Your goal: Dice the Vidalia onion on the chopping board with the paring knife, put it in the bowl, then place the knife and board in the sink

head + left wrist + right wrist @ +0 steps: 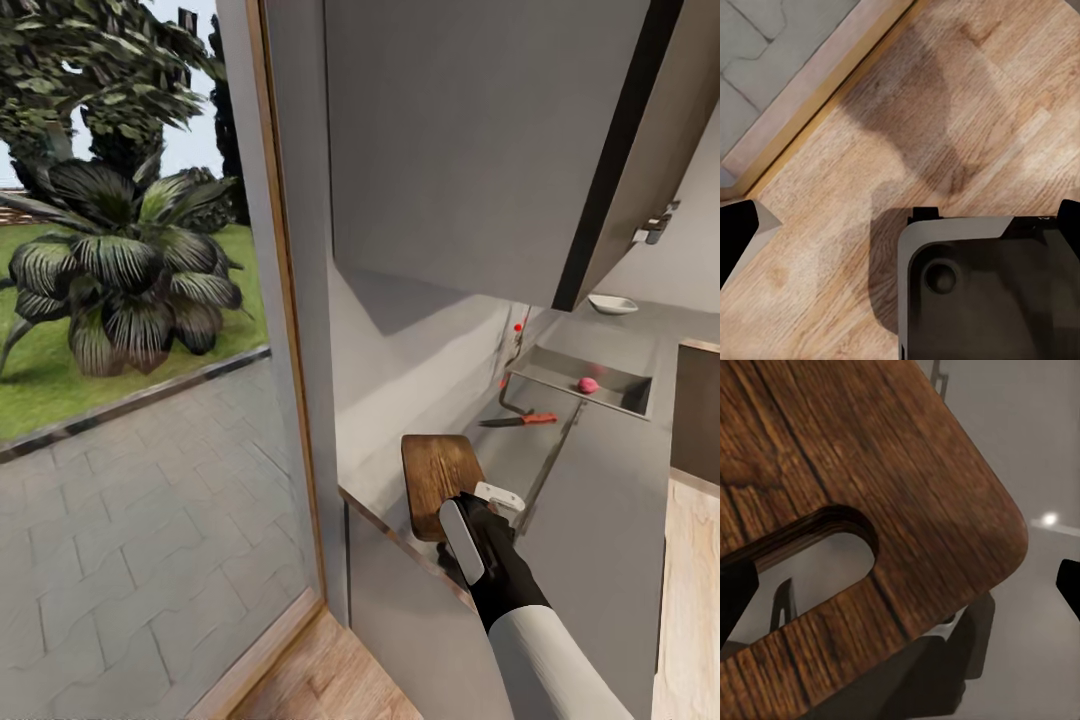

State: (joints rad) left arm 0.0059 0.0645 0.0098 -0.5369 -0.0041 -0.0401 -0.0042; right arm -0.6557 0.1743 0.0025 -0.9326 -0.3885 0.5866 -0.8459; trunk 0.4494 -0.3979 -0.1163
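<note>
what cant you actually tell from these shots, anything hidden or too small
- Right gripper: the head view shows it at the chopping board from behind, so open or shut is unclear; in the right wrist view the board runs past the frame edges.
- Left gripper: the left wrist view shows wood floor and a dark edge at each side, so its state is unclear.
- Paring knife, Vidalia onion, bowl: too small for detail.
</note>
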